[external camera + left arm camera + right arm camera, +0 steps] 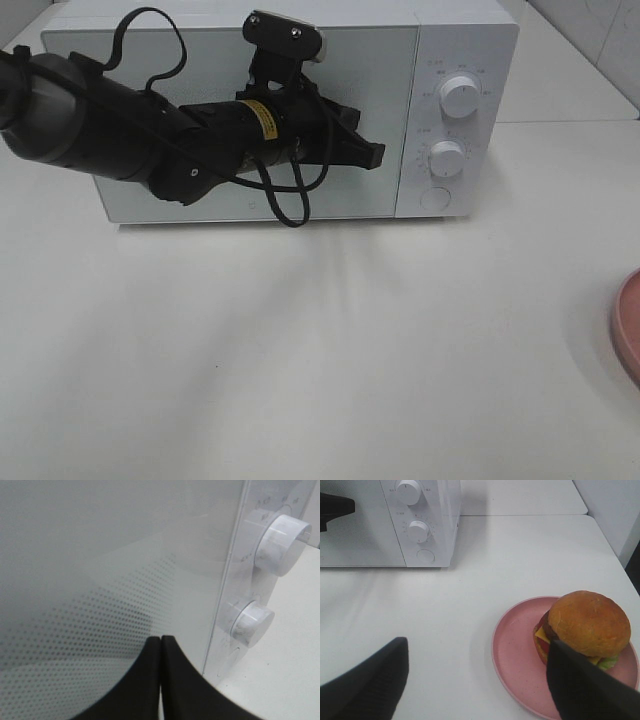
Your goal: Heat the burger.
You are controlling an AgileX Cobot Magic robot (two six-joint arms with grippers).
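The burger [587, 622], with a golden-brown bun, cheese and lettuce, sits on a pink plate [517, 652] on the white table. My right gripper [477, 680] hangs open above the table, one finger [585, 690] overlapping the burger's near side and the plate's edge partly in the gap; nothing is held. The white microwave [300, 60] stands at the back with its door closed. My left gripper [375, 153] is shut and empty, its tips [161, 639] close to the door's right edge beside the control panel. Only the plate's rim [630, 325] shows in the high view.
The microwave's panel carries two round knobs, upper [282, 542] and lower [250, 622], and a round button [435, 199] below them. The left arm with its cable [150, 130] stretches across the door front. The table's right edge [612, 545] runs past the plate.
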